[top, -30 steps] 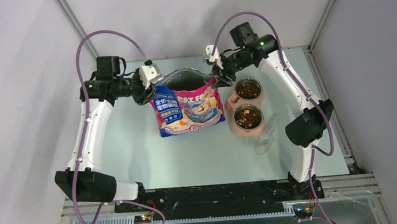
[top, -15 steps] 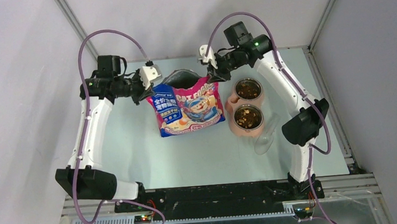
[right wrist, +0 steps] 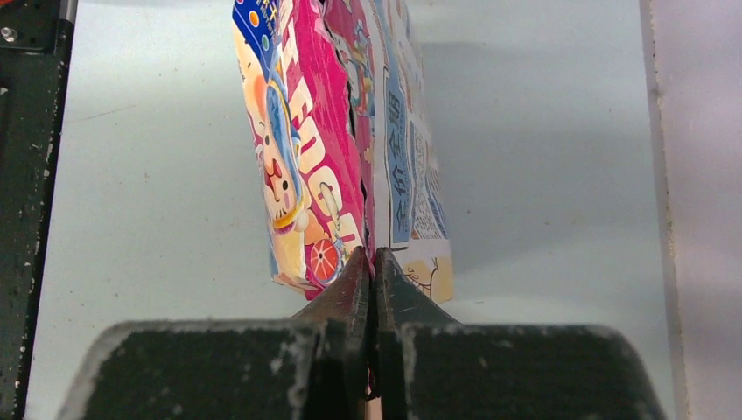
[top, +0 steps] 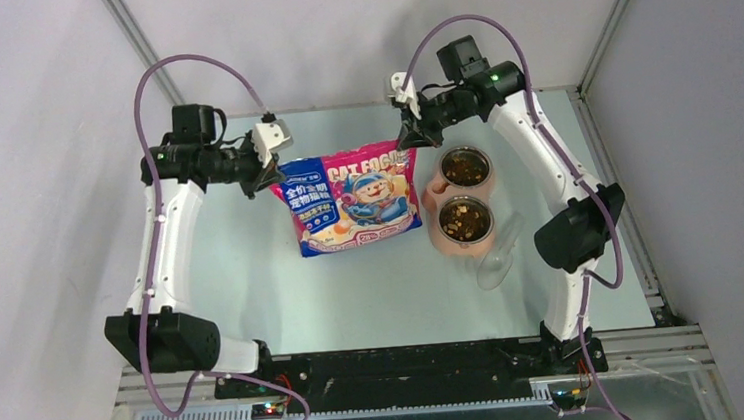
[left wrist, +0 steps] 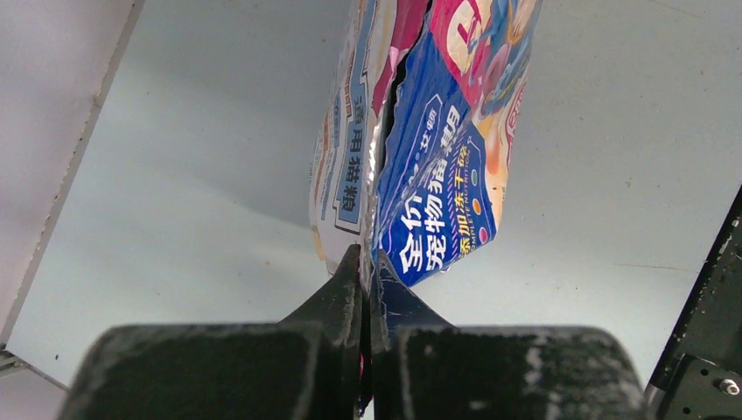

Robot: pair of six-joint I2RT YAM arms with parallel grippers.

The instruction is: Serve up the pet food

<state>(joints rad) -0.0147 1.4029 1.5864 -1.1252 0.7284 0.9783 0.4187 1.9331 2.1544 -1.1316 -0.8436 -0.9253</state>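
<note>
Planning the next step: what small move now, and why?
Probably let go briefly and re-pinch the top edge of the bag: left gripper and right gripper pinch its top corners, mouth pulled flat, and far bowl and near bowl already hold kibble.

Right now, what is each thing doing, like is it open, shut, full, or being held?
Glossy pink and blue cat-food bag: held by both top corners, mouth pulled nearly shut.
Left gripper: shut on one bag corner.
Right gripper: shut on the other corner.
Far steel bowl: holds dark brown kibble.
Near steel bowl: holds kibble too.
Clear plastic scoop: lying beside the near bowl, not held.
</note>
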